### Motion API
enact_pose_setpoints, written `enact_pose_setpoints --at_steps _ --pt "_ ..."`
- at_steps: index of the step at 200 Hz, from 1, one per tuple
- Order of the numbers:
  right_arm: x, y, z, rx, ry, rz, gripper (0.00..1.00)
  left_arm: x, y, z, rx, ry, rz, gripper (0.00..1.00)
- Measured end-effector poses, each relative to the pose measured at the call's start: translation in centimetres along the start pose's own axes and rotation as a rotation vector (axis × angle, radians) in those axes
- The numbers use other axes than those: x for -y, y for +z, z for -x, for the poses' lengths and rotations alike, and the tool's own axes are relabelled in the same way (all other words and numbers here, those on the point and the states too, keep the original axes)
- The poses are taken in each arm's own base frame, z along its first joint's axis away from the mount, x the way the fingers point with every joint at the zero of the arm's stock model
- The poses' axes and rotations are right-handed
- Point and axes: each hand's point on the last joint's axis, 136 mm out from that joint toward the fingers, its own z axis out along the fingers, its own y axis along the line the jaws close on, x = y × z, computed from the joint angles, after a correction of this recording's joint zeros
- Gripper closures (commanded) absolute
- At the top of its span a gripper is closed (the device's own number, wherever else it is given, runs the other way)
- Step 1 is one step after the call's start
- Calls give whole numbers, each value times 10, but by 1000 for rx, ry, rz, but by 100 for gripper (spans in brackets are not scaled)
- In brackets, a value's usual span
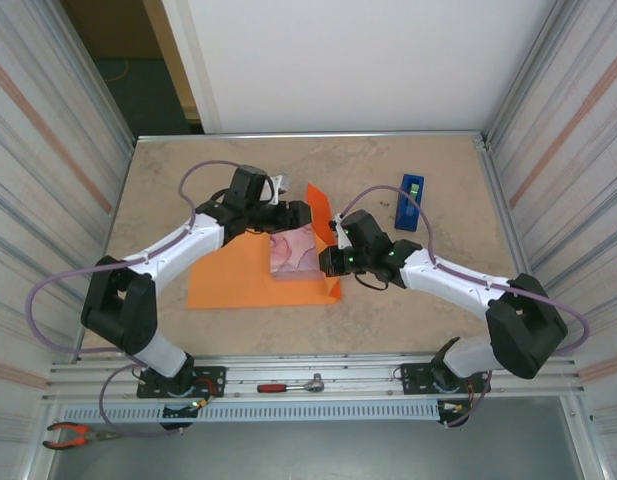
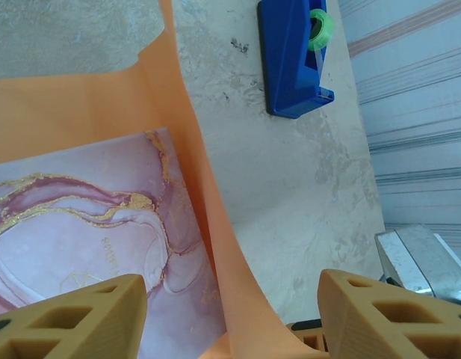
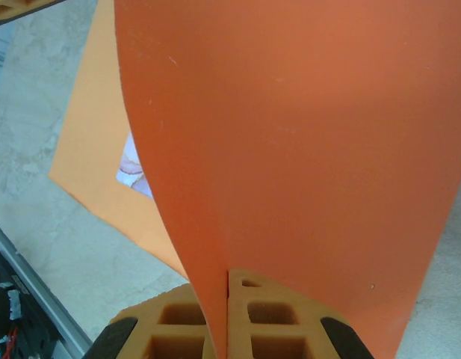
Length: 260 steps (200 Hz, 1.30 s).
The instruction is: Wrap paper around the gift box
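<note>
Centre of the top view: gift box (image 1: 293, 250) lies face-up on the paper (image 1: 238, 275), toward the sheet's right side. Right gripper (image 3: 229, 292) is clamped on the paper's right edge. That flap stands raised beside the box, not yet laid over it. Left gripper (image 2: 231, 303) hangs over the box's edge, fingers apart, with the raised flap passing between them ungripped. Tape dispenser (image 1: 410, 202) sits upper right, untouched. Judgement: early stage. First fold in hand, box top fully exposed; remaining flaps, ends and taping all left.
</note>
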Motion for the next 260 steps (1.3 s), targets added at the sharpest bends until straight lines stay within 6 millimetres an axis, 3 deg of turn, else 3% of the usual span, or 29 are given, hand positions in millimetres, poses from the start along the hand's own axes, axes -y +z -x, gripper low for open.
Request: enact_pose_setpoints --at_steps 51,63,79,87,98,111,129,158,182,197,235,260 --pt "-1 4 0 0 -4 4 96 -4 18 -3 -29 -1 34 37" --pt "-1 4 1 2 -4 5 95 -6 23 -6 -45 -4 44 46" --pt "-2 4 0 2 -6 7 92 -8 29 -9 -65 4 53 72" --pt "-3 4 0 1 -7 7 85 -10 32 -10 -71 8 54 84" --pt "-3 4 0 0 -6 8 65 -10 33 -10 -75 10 56 100" --pt "-4 4 1 4 -12 10 50 -10 34 -10 -76 25 56 100" --pt "-5 1 6 16 -23 15 36 -11 33 -9 -75 33 55 100" --pt "-1 -25 32 103 2 34 23 -19 29 -3 -61 25 60 100" --pt "6 -55 61 224 43 58 25 -37 19 -7 -55 -1 83 100" --pt "10 -60 71 256 62 64 31 -45 13 -11 -52 -13 95 100" --pt "15 -25 64 162 107 62 68 -55 9 -27 -69 -18 111 100" --pt "14 5 57 98 118 60 79 -63 6 -31 -70 -26 129 100"
